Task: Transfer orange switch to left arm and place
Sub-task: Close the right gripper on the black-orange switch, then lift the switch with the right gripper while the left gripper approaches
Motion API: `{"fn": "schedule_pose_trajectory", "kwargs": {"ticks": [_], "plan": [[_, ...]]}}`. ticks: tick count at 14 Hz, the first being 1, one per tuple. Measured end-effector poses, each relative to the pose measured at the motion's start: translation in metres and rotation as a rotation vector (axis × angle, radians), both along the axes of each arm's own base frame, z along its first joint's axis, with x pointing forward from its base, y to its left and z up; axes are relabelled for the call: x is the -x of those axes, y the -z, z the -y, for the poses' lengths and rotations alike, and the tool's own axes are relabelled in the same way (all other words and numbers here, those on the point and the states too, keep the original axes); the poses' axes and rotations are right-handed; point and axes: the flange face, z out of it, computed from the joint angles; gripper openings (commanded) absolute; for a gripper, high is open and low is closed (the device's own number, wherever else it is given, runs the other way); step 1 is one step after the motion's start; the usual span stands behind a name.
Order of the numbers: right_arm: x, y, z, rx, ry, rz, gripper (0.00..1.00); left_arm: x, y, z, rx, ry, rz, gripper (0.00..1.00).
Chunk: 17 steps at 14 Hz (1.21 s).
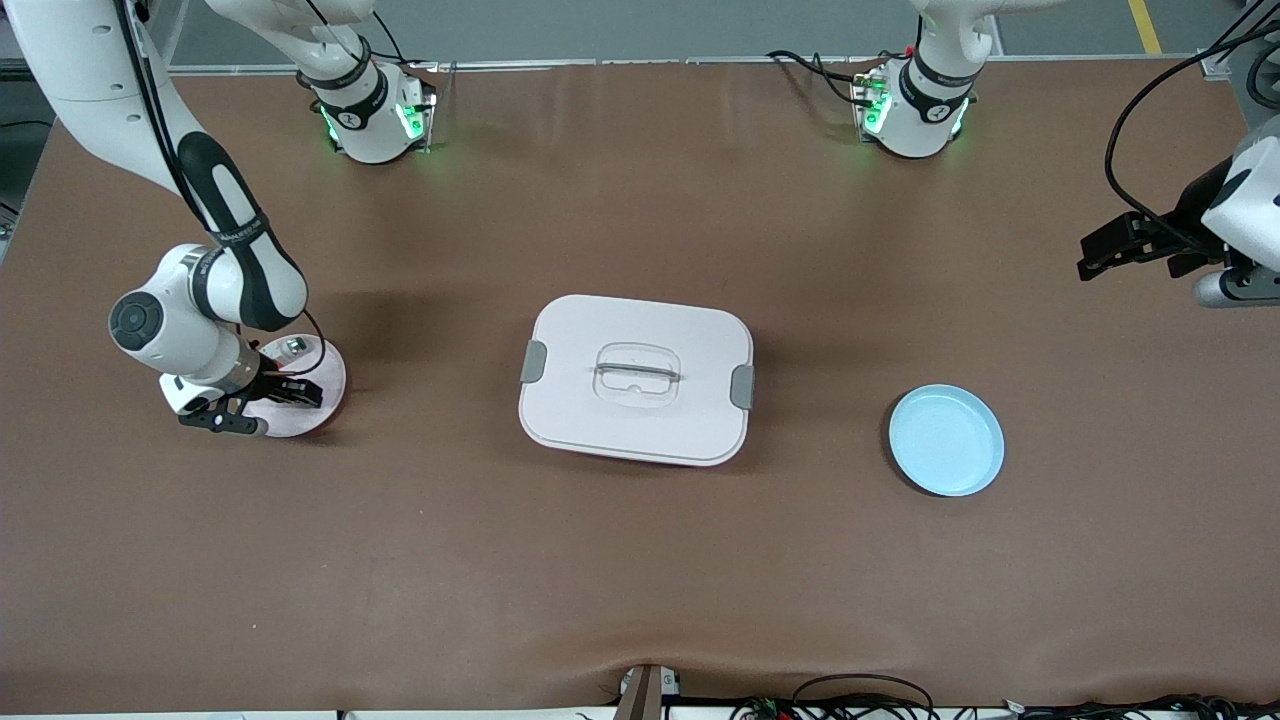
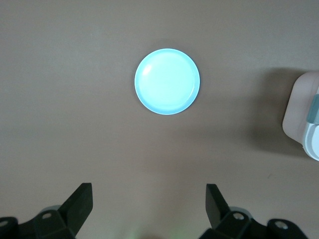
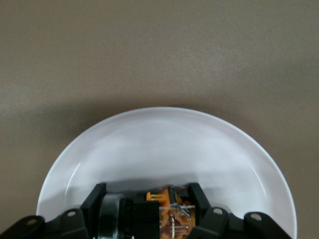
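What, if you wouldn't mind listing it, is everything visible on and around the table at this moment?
Box: one, white with grey side latches, lid on, mid-table between the two plates.
Pink plate: one, pale pink, toward the right arm's end of the table, under the right gripper.
Blue plate: one, light blue, nothing on it, toward the left arm's end of the table.
Orange switch: one, black and orange, between the right gripper's jaws just above the pink plate.
Table: one, brown surface.
Right gripper: black, down at the pink plate, jaws closed on the orange switch.
Left gripper: black, jaws open, waiting in the air above the table's edge.
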Motion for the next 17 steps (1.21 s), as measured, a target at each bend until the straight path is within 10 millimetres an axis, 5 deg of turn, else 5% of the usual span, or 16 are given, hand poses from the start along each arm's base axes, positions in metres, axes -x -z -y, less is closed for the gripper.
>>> {"fn": "schedule_pose_trajectory", "kwargs": {"ticks": [3, 9, 13, 17], "plan": [[-0.004, -0.017, -0.004, -0.014, -0.013, -0.03, 0.2, -0.001, 0.0, 0.0, 0.0, 0.0, 0.009, 1.0], [0.006, -0.107, -0.044, -0.066, 0.011, -0.16, 0.22, -0.002, 0.0, 0.0, 0.001, 0.0, 0.015, 1.0], [0.024, -0.156, -0.12, -0.045, 0.146, -0.323, 0.21, -0.002, 0.0, 0.0, 0.001, 0.001, 0.018, 1.0], [0.026, -0.225, -0.222, 0.017, 0.257, -0.389, 0.21, -0.003, 0.0, 0.001, 0.001, 0.002, 0.02, 1.0]]}}
